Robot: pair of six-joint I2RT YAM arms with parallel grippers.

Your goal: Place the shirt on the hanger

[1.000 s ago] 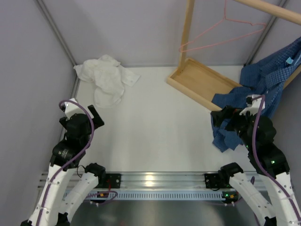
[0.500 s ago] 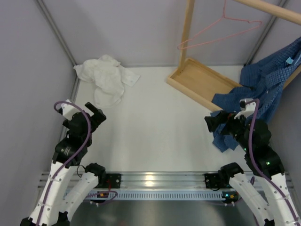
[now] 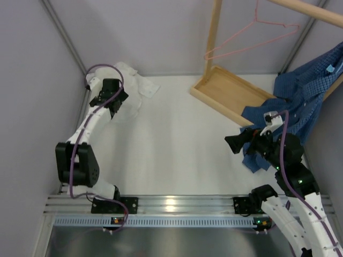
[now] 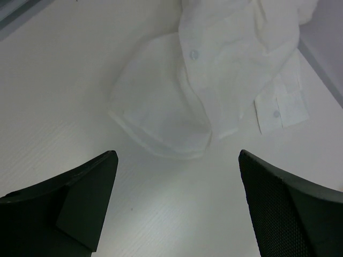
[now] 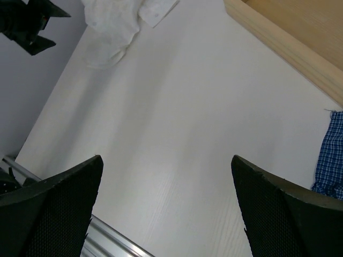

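The white shirt [image 3: 133,88] lies crumpled at the table's far left corner. In the left wrist view the shirt [image 4: 214,69] is just ahead of the fingertips, its buttoned edge and a cuff showing. My left gripper [image 3: 111,99] hovers over the shirt's near edge, open and empty [image 4: 177,155]. The pink wire hanger [image 3: 257,21] hangs from the wooden rail at the far right. My right gripper [image 3: 231,143] is open above the right side of the table, pointing left, nothing between its fingers [image 5: 166,158]. From there the shirt [image 5: 115,21] is far off.
A wooden rack with a tray base [image 3: 230,93] and an upright post [image 3: 213,37] stands at the back right. A blue checked shirt [image 3: 300,96] hangs from it, down onto the table beside my right arm. Grey walls close the left and back.
My left arm has stretched forward from the near left to the white shirt. My right gripper has moved a little left. Both stayed open.
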